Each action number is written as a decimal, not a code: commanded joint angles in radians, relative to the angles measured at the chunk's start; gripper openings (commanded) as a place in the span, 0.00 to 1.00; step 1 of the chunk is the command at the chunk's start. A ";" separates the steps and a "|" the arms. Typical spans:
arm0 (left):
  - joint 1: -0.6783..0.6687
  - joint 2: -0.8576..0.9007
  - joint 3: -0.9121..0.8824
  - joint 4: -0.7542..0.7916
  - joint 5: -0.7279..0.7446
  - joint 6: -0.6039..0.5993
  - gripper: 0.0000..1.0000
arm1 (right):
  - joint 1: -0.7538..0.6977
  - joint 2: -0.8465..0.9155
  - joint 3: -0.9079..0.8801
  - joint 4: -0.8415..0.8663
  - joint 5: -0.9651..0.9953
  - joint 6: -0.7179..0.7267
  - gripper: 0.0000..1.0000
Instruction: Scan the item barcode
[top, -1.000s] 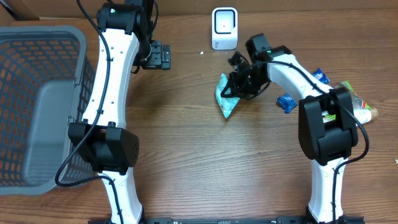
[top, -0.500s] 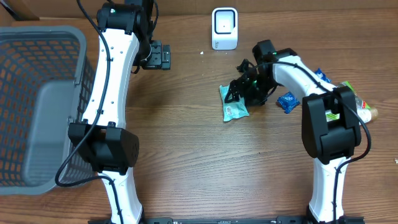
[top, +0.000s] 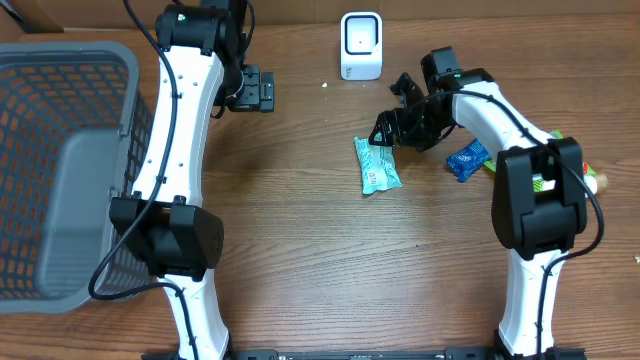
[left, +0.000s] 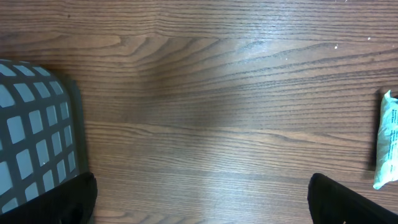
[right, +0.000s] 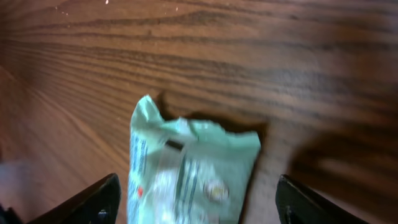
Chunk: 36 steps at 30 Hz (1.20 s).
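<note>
Right claw: jaws spread wide, nothing between them. In the wrist view its two fingers sit at the lower corners of the frame, with bare wood showing between each one and the packet.

Mint-green packet: lies flat on the table, just down-left of the right claw as seen from overhead. The nearer finger is close to the packet's top edge, but I cannot tell whether they touch. In the right wrist view the packet is crinkled, with one corner pointing up and left. Its print is blurred (a small dark mark shows near the top, too soft to read as a barcode or anything else).

Scanner: a white unit standing at the far edge of the table, up and slightly left of the packet and well apart from it.

Left claw: also spread wide and holding nothing. It hangs at the far side of the table, left of the scanner. Its wrist camera shows open wood grain between the fingers, with the packet's edge at the right margin.

Grey mesh basket: on the left side of the table, beside the left arm. One corner shows in the left wrist view.

Blue packet: on the table under the right forearm. More goods lie at the right edge, partly hidden by the arm.
</note>
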<state>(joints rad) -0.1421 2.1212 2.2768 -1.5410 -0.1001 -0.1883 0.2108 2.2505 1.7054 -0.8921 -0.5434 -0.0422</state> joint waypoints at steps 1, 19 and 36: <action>-0.002 0.005 -0.003 0.002 0.008 -0.018 0.99 | 0.007 0.043 0.013 0.014 -0.007 -0.064 0.74; -0.002 0.005 -0.003 0.002 0.008 -0.018 1.00 | -0.001 0.001 0.032 -0.267 0.555 0.398 0.62; -0.002 0.005 -0.003 0.002 0.008 -0.018 1.00 | 0.031 -0.018 0.213 -0.544 0.419 0.163 0.75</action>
<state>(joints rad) -0.1421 2.1212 2.2768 -1.5410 -0.1001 -0.1883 0.2375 2.2444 1.8175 -1.4109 -0.1299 0.1921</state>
